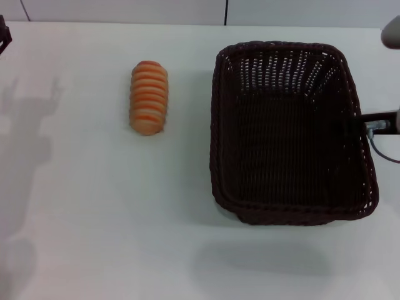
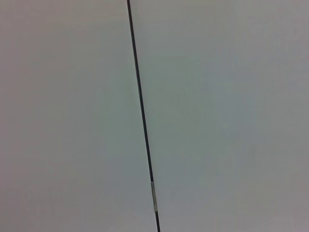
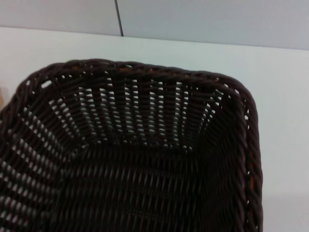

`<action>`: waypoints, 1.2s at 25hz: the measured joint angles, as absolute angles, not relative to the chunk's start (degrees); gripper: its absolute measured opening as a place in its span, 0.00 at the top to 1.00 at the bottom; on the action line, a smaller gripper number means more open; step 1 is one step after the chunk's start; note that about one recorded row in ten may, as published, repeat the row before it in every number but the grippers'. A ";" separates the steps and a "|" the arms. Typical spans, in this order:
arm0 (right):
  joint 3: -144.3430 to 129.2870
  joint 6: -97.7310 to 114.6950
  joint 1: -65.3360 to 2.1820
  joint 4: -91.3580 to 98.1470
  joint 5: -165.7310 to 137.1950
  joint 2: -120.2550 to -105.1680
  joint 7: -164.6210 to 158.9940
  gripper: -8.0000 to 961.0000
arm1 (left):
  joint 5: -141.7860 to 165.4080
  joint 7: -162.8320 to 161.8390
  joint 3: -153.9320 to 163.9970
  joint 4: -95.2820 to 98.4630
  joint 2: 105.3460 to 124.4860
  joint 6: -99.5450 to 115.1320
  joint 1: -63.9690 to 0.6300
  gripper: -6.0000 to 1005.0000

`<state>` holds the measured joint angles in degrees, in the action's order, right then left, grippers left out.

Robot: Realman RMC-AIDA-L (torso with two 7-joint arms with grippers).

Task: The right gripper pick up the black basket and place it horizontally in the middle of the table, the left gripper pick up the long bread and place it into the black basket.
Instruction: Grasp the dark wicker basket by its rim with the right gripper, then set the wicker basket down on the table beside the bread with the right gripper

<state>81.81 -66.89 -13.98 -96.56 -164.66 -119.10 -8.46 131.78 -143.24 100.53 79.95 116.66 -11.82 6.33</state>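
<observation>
The black basket (image 1: 290, 131) stands on the right half of the white table (image 1: 81, 219), its long side running away from me, and a separate shadow lies near the front edge. My right gripper (image 1: 370, 124) reaches in from the right and is still part open at the basket's right rim. The right wrist view looks down into the basket (image 3: 145, 169). The long bread (image 1: 149, 97), orange with ridged stripes, lies on the table left of the basket and apart from it. Only a dark bit of my left gripper (image 1: 3, 34) shows, at the far left edge, well away from the bread.
A pale wall with a vertical seam (image 1: 225, 11) runs behind the table's far edge. The left wrist view holds only wall panels and a dark seam (image 2: 142, 121). Arm shadows fall on the table's left side (image 1: 28, 144).
</observation>
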 joint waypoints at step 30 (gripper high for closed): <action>88.68 -60.78 -2.00 -110.41 -158.61 -118.85 33.24 0.77 | 133.61 -144.09 99.96 83.00 117.86 -12.32 7.50 0.14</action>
